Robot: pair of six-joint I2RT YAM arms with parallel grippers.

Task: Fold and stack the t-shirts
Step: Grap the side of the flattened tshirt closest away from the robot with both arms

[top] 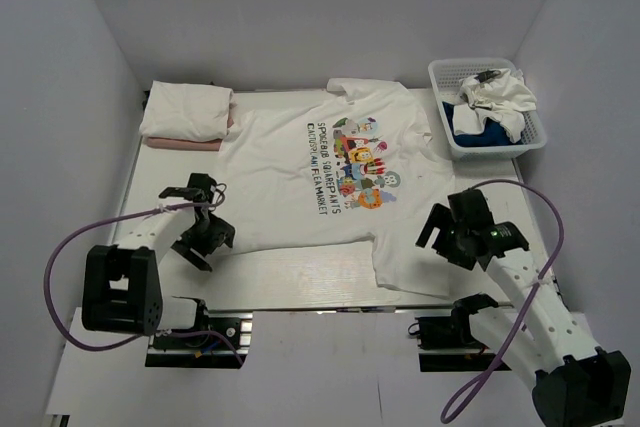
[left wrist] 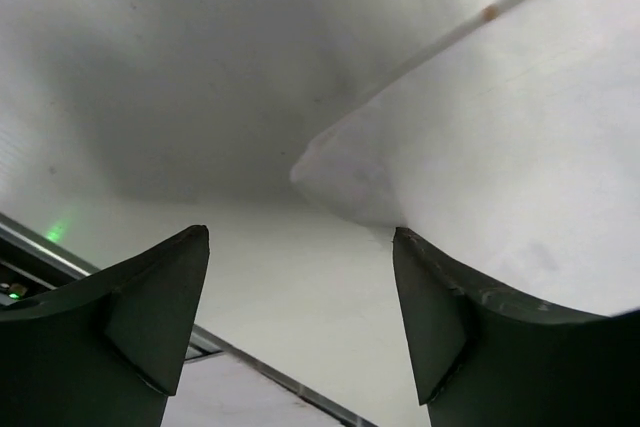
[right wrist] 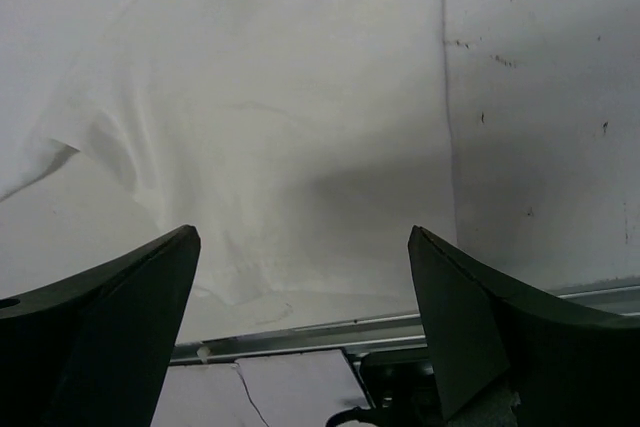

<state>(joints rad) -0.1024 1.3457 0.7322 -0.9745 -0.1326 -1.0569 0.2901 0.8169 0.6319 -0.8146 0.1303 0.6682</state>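
The left arm reaches forward low over the table (top: 300,282). The left claw (top: 203,217) sits at the near-left corner of the printed shirt (top: 280,167). Its fingers are spread with nothing between them, and the wrist view shows the cloth corner just ahead of them. The right arm angles in from the near right. The right claw (top: 448,219) is also spread and holds nothing, hanging above the shirt's near sleeve close to the cloth's right edge. The shirt lies flat and print-up in mid-table, its long axis running left to right. Its straight hem is to the left, and its sleeves spread far and near at the right end. The near sleeve comes close to the table's near edge. Bare table runs along the near side left of that sleeve, and beyond the hem. A folded stack (top: 185,112), white on pink, lies far left by the hem's far corner; whether it touches is unclear. A basket (top: 490,150) of cloth stands far right.
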